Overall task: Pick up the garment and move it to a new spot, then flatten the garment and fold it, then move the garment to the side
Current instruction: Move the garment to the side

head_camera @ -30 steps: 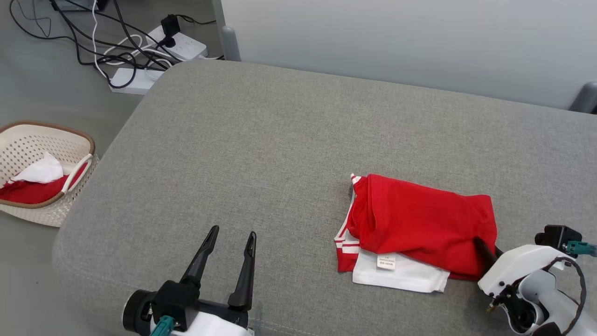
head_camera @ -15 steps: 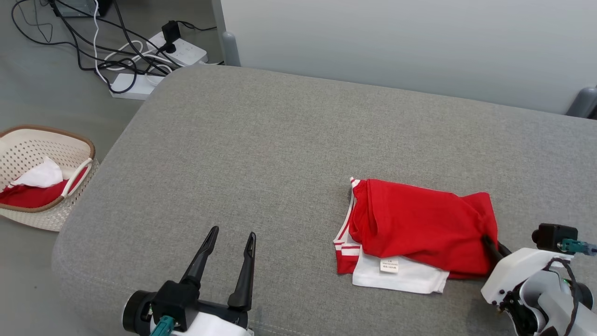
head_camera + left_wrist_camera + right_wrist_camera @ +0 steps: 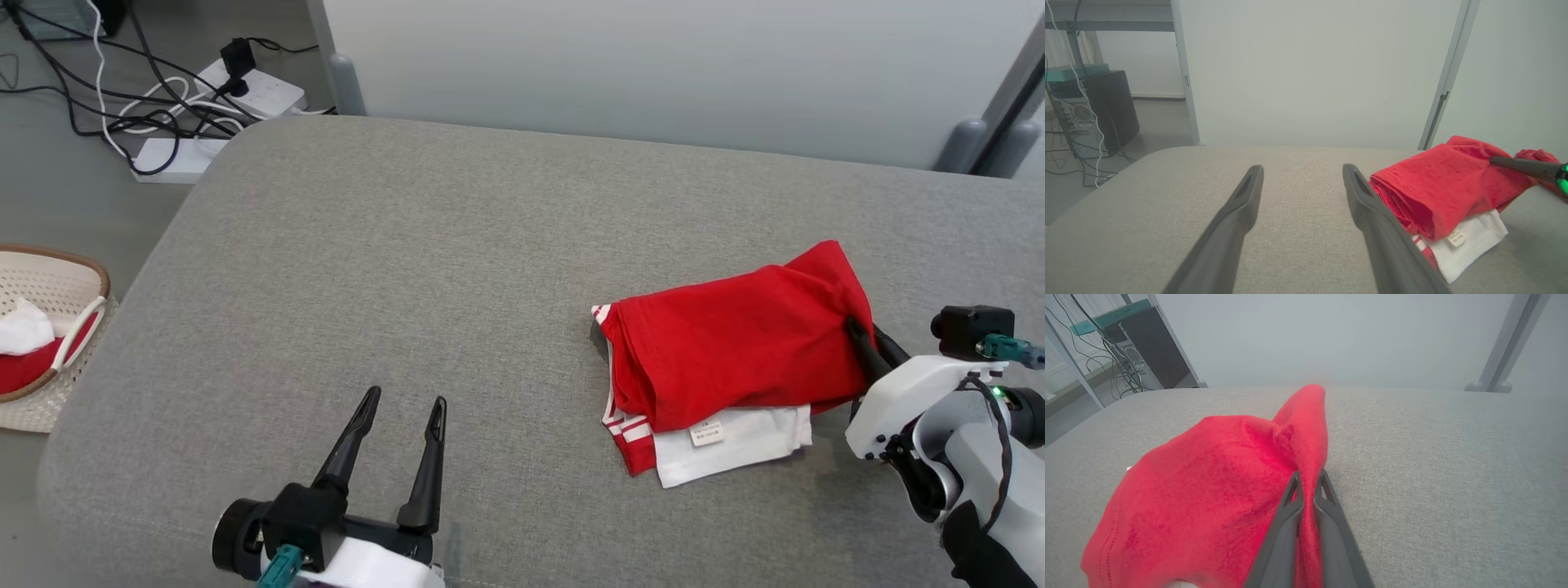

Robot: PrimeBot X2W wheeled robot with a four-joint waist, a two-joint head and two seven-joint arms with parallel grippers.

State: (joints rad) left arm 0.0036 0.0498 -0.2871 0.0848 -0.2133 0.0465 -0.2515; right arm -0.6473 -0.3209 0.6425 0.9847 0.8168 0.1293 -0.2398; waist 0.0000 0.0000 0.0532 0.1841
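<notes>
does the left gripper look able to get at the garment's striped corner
Probably yes: the left gripper is open, with bare cushion between it and the garment; the right gripper pinches the far end.

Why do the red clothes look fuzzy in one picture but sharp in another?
Right wrist view: the garment is close to the lens, so it blurs; the wall looks hazy. Head view: farther off, its label shows crisply. Left wrist view: a green light glows at the right edge.
</notes>
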